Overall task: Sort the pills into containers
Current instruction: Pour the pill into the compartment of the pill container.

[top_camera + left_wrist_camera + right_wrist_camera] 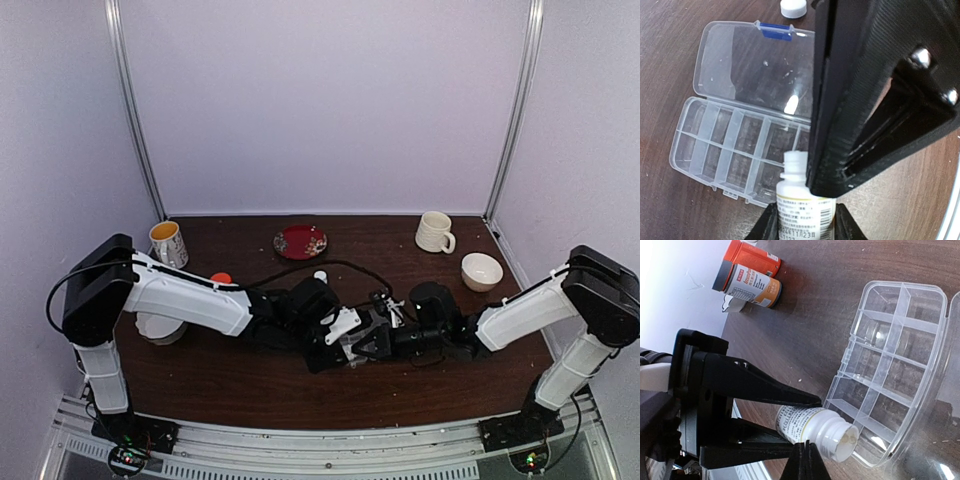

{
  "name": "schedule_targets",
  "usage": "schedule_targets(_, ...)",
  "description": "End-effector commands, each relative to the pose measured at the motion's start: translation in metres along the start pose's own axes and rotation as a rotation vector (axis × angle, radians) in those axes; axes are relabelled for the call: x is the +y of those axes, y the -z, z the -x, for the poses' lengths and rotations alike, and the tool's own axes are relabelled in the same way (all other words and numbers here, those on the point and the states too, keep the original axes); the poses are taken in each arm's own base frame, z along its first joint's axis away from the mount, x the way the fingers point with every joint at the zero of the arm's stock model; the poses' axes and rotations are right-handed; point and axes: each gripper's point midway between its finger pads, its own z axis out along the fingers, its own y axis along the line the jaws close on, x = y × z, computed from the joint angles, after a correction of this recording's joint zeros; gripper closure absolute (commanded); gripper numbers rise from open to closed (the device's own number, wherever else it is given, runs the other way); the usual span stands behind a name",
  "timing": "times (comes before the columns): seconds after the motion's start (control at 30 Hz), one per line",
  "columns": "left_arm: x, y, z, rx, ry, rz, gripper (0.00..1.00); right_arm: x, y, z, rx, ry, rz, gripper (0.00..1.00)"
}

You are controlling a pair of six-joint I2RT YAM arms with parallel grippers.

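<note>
Bottle (810,427) count three, one clamped in left gripper (805,225); right gripper (807,457) closed; one organizer (715,145).

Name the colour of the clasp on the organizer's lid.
The clasp is blue, best seen from the left wrist view.

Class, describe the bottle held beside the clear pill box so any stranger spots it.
On the dark table lies an open clear organizer box. At its edge the left gripper holds a small bottle: white and uncapped, unlike the orange bottles farther off.
</note>
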Motion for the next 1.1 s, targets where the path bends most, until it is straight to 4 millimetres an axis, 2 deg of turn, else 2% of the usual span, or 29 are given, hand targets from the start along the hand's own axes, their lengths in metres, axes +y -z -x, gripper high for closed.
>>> schedule_targets(0.0,-0.006,-0.002,0.016,-0.037,-0.023,-0.030,1.00,-0.011,0.003,0.000,-0.009,-0.009,-0.054,1.00)
schedule_targets(0.27,-0.006,-0.002,0.016,-0.024,-0.026,-0.029,1.00,0.018,0.024,0.019,-0.111,0.040,0.034,1.00)
schedule_targets(0.33,-0.006,-0.002,0.016,-0.022,-0.027,-0.030,1.00,0.016,0.021,0.017,-0.097,0.038,0.030,1.00)
schedule_targets(0.47,-0.007,-0.003,0.017,-0.017,-0.027,-0.032,1.00,-0.006,0.005,0.002,-0.020,0.004,-0.027,1.00)
schedule_targets(0.6,-0.006,-0.003,0.017,-0.007,-0.026,-0.031,1.00,-0.020,0.001,-0.004,0.017,-0.003,-0.091,1.00)
schedule_targets(0.67,-0.006,-0.004,0.017,-0.003,-0.026,-0.031,1.00,-0.018,0.004,-0.002,0.010,0.006,-0.095,1.00)
schedule_targets(0.9,-0.006,-0.006,0.016,0.006,-0.027,-0.033,1.00,0.011,0.021,0.015,-0.085,0.044,0.002,1.00)
schedule_targets(1.0,-0.006,-0.007,0.016,0.006,-0.028,-0.032,1.00,0.015,0.017,0.014,-0.072,0.033,0.032,1.00)
schedule_targets(1.07,-0.006,-0.008,0.015,0.009,-0.027,-0.031,1.00,0.008,0.011,0.008,-0.050,0.012,0.035,1.00)
